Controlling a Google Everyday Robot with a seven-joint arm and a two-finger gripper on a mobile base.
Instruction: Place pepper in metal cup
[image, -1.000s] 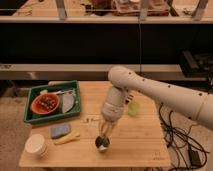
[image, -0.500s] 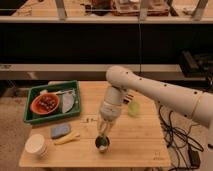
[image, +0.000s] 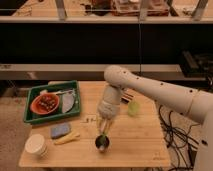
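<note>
The metal cup (image: 102, 144) stands near the front edge of the wooden table (image: 140, 140), about in the middle. My gripper (image: 103, 132) points down at a slant right over the cup's mouth, at the end of the white arm (image: 150, 90) that reaches in from the right. A small dark green piece, the pepper (image: 104, 137), shows in the cup's mouth. I cannot tell whether it is still held or rests in the cup.
A green tray (image: 30, 116) at the left holds a red bowl (image: 44, 103) and a grey piece. A blue sponge (image: 60, 131), a yellow piece (image: 68, 138) and a cream tub (image: 36, 145) lie front left. A pale yellow-green round thing (image: 133, 107) sits right of the arm.
The gripper has stayed over the cup; I cannot tell whether it has opened. Nothing else on the table has moved.
</note>
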